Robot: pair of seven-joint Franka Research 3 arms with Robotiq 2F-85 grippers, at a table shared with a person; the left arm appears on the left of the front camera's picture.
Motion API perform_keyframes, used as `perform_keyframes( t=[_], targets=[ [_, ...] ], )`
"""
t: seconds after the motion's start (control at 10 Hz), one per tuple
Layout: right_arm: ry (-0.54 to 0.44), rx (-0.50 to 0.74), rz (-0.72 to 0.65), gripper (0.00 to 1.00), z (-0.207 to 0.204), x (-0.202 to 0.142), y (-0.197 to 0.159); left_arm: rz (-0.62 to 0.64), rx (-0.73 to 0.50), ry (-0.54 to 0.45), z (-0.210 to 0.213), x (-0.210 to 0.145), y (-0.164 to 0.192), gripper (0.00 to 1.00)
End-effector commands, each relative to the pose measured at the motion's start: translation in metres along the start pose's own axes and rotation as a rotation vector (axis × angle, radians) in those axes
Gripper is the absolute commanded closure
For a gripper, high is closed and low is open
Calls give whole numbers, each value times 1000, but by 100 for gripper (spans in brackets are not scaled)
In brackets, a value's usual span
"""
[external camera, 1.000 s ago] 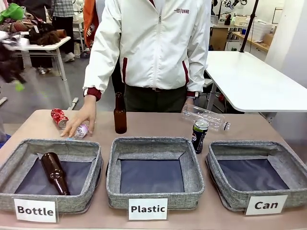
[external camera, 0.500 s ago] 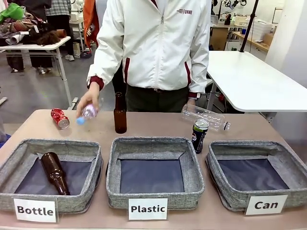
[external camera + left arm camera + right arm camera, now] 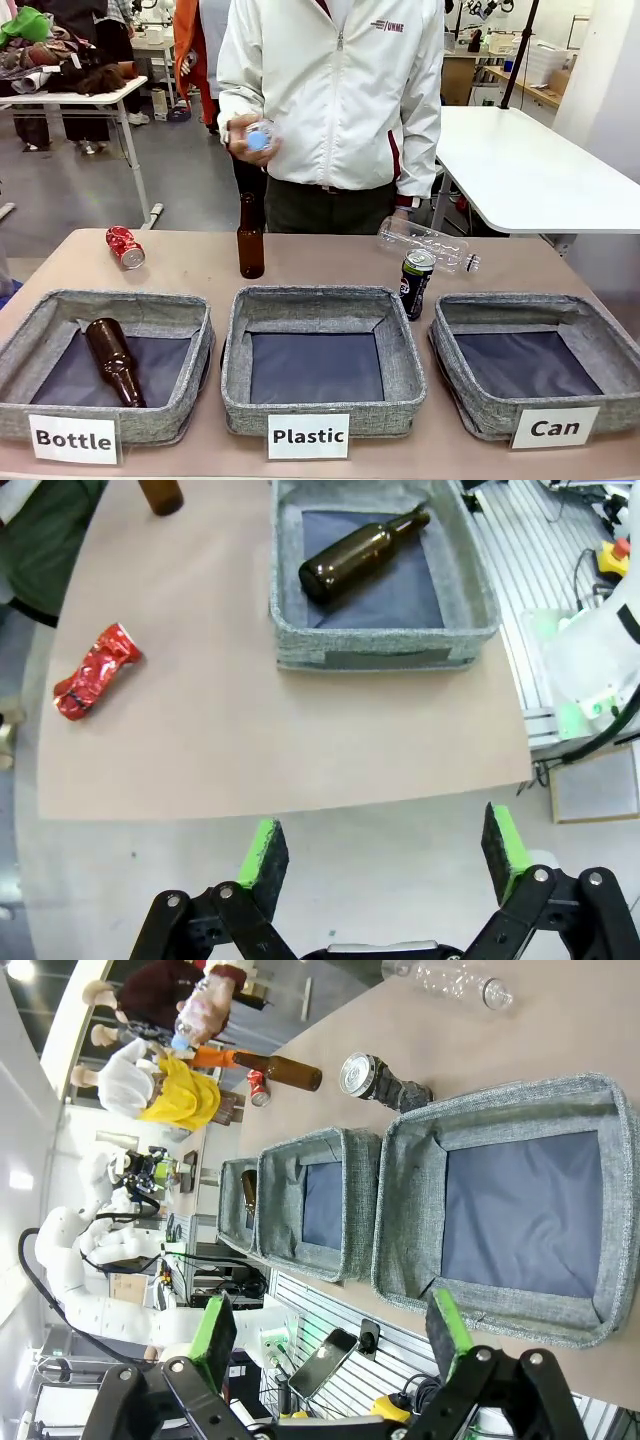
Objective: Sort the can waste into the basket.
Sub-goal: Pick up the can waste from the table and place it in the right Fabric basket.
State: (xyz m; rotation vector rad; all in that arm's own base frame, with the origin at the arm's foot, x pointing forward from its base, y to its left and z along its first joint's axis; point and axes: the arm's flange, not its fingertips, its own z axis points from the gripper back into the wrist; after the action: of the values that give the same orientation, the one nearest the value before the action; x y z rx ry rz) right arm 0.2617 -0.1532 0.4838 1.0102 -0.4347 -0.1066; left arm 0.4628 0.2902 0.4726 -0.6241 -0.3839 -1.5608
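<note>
The red can (image 3: 125, 247) is crumpled thin metal and lies on its side at the far left of the desk (image 3: 320, 265), a smooth tan top. The black can (image 3: 415, 283) stands upright with a silver lid, just beside the far left corner of the Can basket (image 3: 470, 405), a shallow box of grey woven cloth with a dark lining that holds nothing. The like Plastic basket (image 3: 240, 390) sits in the middle. The Bottle basket (image 3: 30, 330) holds a brown glass bottle (image 3: 113, 360) on its side. Another brown bottle (image 3: 250, 240) stands behind them, and a clear plastic bottle (image 3: 425, 243) lies behind the black can. The person's hand (image 3: 250, 138) holds a small bottle at chest height. Behind is grey floor and a white table (image 3: 520, 170). The left end effector (image 3: 384, 848) and the right end effector (image 3: 332, 1328) are both spread wide, gripping nothing.
</note>
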Motion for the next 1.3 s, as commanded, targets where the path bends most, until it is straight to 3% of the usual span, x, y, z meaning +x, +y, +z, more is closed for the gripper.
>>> perform_keyframes(
  t=[0.0, 0.2, 0.5, 0.8, 1.0, 1.1, 1.2],
  targets=[
    [-12, 22, 22, 0, 1, 2, 0, -8, -62, 55, 4, 3, 1, 0],
    [-12, 22, 22, 0, 1, 2, 0, -30, -119, 100, -3, 25, 39, 0],
    [-12, 22, 22, 0, 1, 2, 0, -155, -248, 223, -23, 76, 137, 0],
    [-12, 22, 22, 0, 1, 2, 0, -310, -319, 480, -82, 124, 224, 0],
    [-12, 22, 22, 0, 1, 2, 0, -348, -383, 609, -132, 146, 256, 0],
    [-12, 22, 22, 0, 1, 2, 0, -351, -347, 583, -147, 154, 265, 0],
    [-12, 22, 22, 0, 1, 2, 0, -151, -334, 476, -143, 163, 269, 0]
  ],
)
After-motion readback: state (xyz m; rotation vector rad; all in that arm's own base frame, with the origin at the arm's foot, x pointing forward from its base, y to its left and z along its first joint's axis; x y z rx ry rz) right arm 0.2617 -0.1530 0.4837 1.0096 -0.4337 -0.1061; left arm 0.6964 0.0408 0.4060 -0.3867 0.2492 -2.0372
